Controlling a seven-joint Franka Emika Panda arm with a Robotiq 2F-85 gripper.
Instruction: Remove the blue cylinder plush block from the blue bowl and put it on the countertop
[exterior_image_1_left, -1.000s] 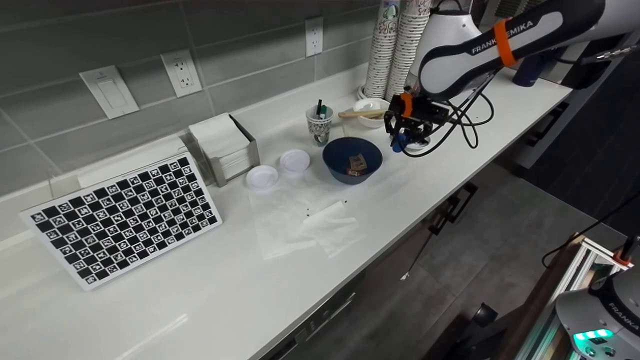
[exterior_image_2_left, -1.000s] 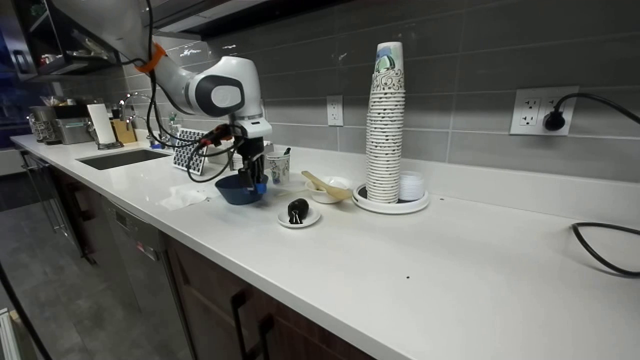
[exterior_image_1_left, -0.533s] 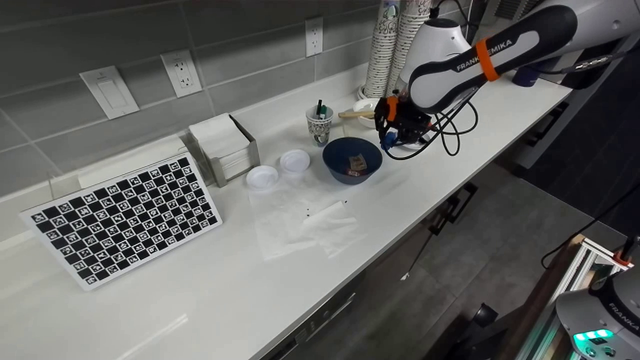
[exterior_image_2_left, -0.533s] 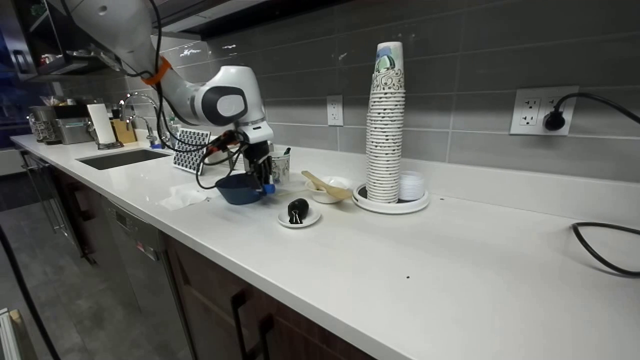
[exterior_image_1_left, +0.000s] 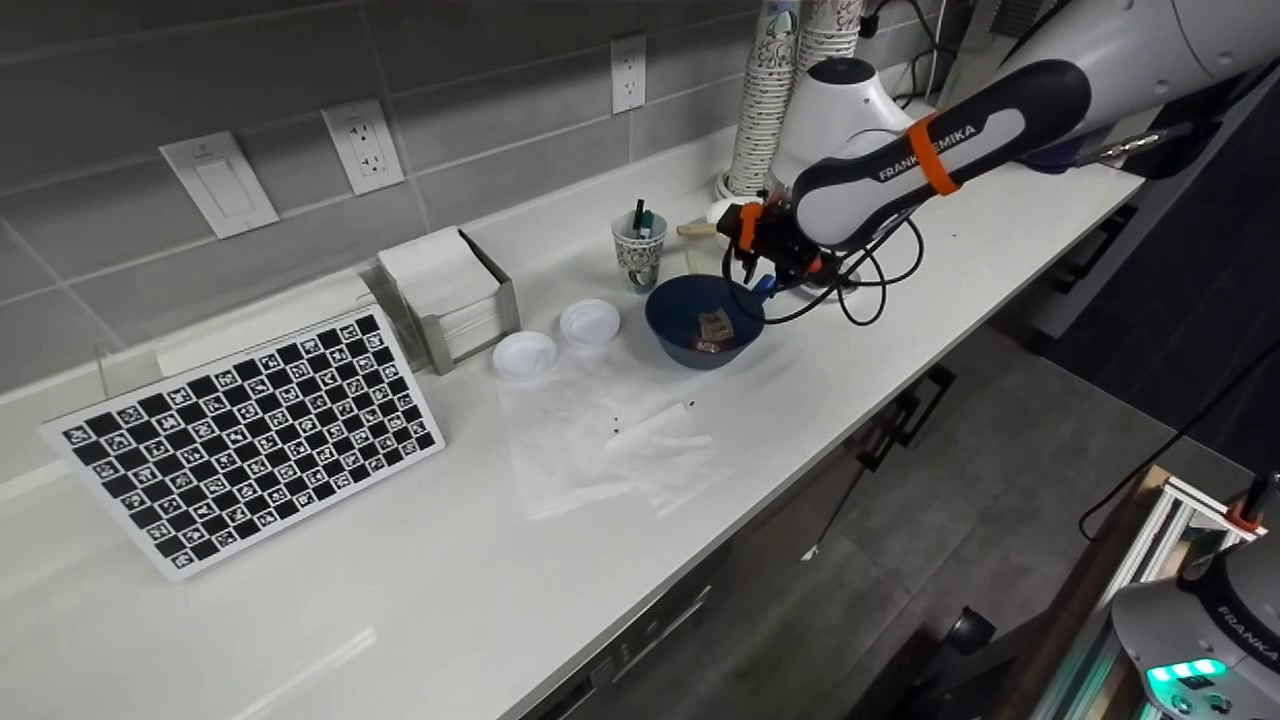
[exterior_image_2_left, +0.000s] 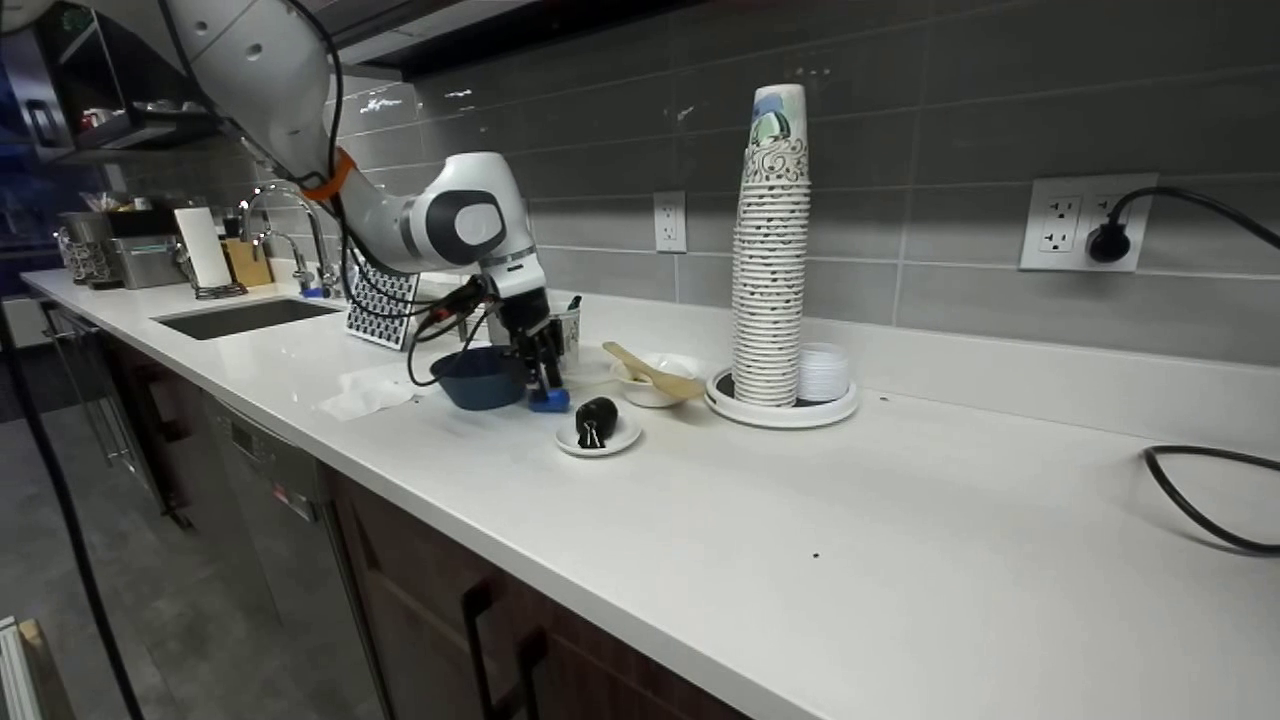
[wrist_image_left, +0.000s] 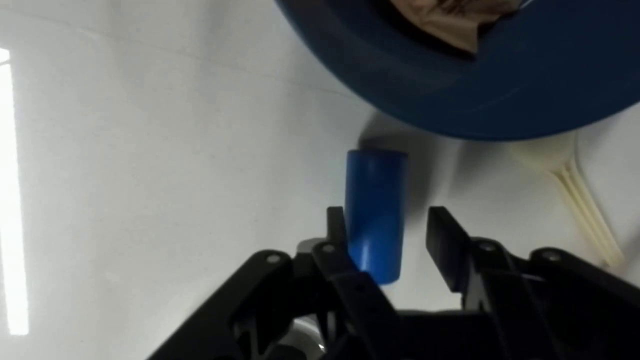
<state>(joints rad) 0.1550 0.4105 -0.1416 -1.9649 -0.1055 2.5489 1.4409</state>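
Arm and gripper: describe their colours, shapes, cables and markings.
The arm has a rounded white-grey shell with black panels; white lettering, "FRANK" and "EMIKA", flanks an orange band. Black cables loop beside the arm. The black gripper has angular linkages with small round pins; its jaws are slim and blunt-ended.

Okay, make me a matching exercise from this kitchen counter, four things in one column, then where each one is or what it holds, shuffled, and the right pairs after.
Things:
1. blue cylinder
2. wooden utensil
3. pens
4. blue bowl

Places or contents:
A. standing in a patterned cup
B. holding a brown crumpled piece
C. between the parted fingers
D. resting across a white bowl

Pairs: 1-C, 2-D, 3-A, 4-B
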